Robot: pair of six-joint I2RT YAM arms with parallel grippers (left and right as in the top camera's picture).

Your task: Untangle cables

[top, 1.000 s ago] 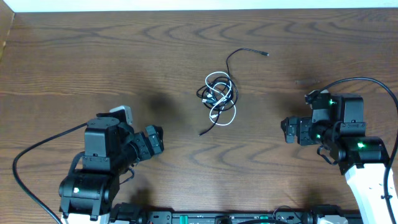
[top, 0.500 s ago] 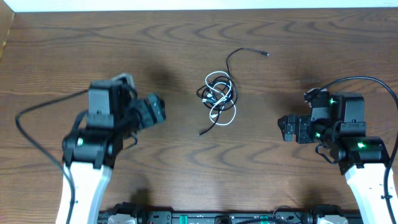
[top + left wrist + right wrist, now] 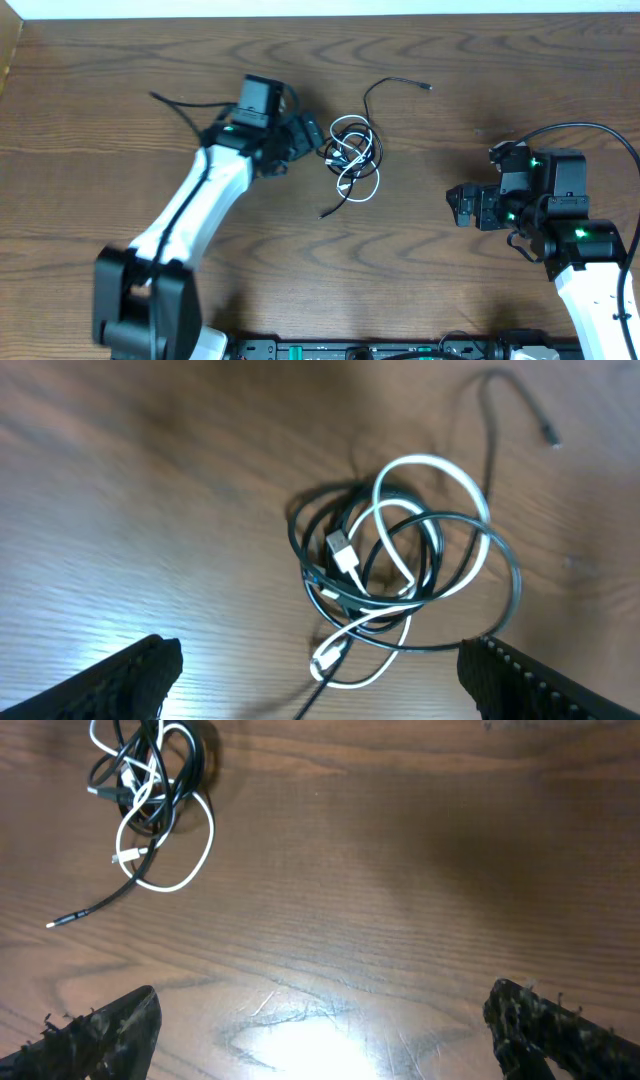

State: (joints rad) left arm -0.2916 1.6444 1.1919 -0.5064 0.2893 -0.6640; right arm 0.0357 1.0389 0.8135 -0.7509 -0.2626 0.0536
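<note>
The cables [image 3: 350,155] lay in one knot near the middle of the wooden surface [image 3: 120,70], white loops wound through black, with one black tail curling off toward the far edge. The left hand [image 3: 308,134] hung just beside the knot, fingers [image 3: 130,678] spread wide and holding nothing. The right hand [image 3: 457,208] sat well apart, equally wide and empty.
</note>
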